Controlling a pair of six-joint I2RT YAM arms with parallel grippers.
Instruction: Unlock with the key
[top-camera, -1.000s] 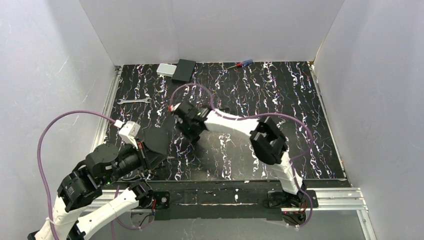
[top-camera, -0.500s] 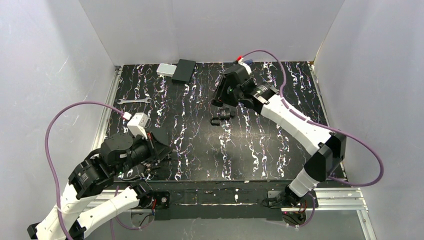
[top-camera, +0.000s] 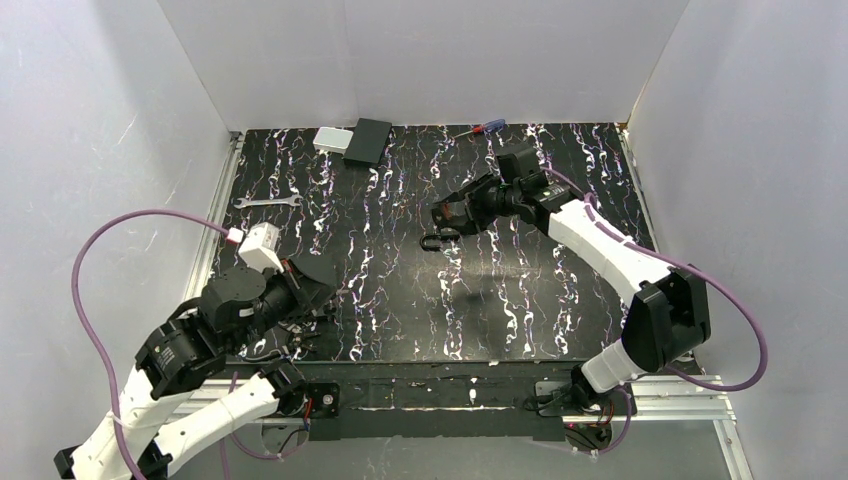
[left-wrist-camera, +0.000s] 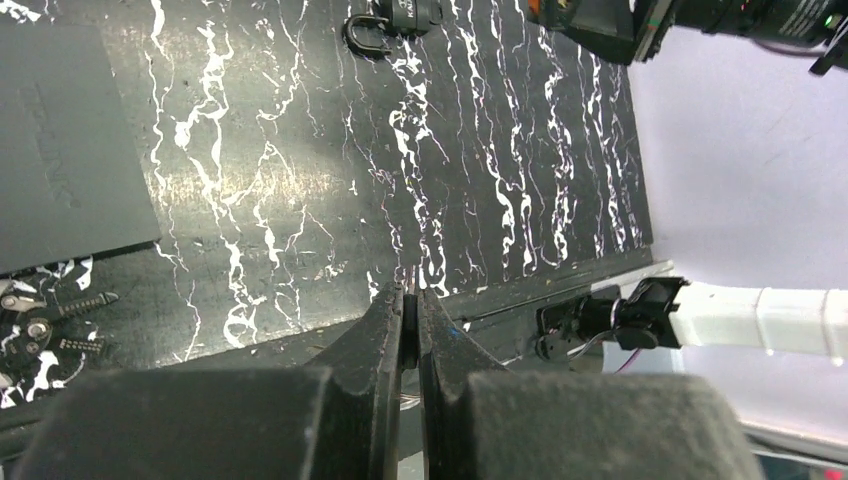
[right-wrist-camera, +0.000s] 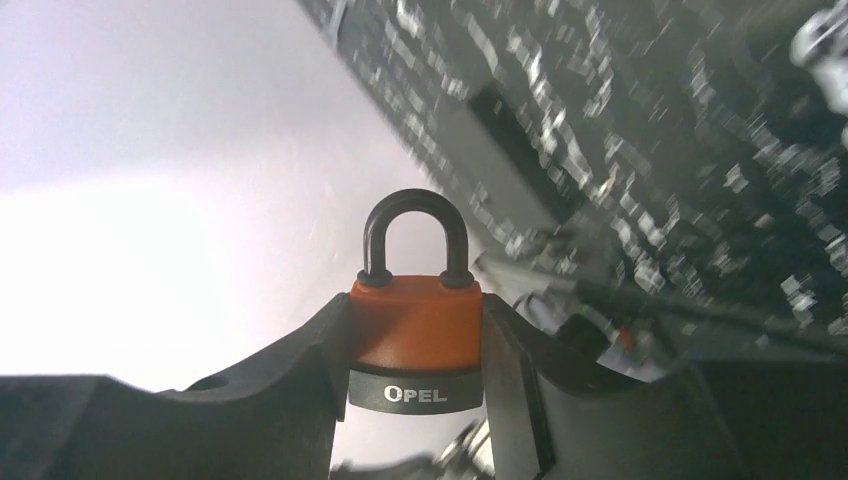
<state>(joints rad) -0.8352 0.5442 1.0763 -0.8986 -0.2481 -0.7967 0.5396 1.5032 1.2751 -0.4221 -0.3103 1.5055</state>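
Seen from overhead, the left gripper is raised near the near-left corner of the marbled black worktop. The right gripper reaches in from the right edge toward the middle, just beside a black padlock lying flat. A wrench lies by the left edge, a grey box and a black box touch near the far-left corner, and a screwdriver lies along the far edge. The left wrist camera shows its fingers pressed almost together on a thin dark sliver. It is too small to say whether this is the key, which cannot be made out elsewhere. A dark flat card lies to one side. The blurred right wrist camera shows its fingers clamped on an orange padlock marked OPEL, with both shackle legs seated in the body.
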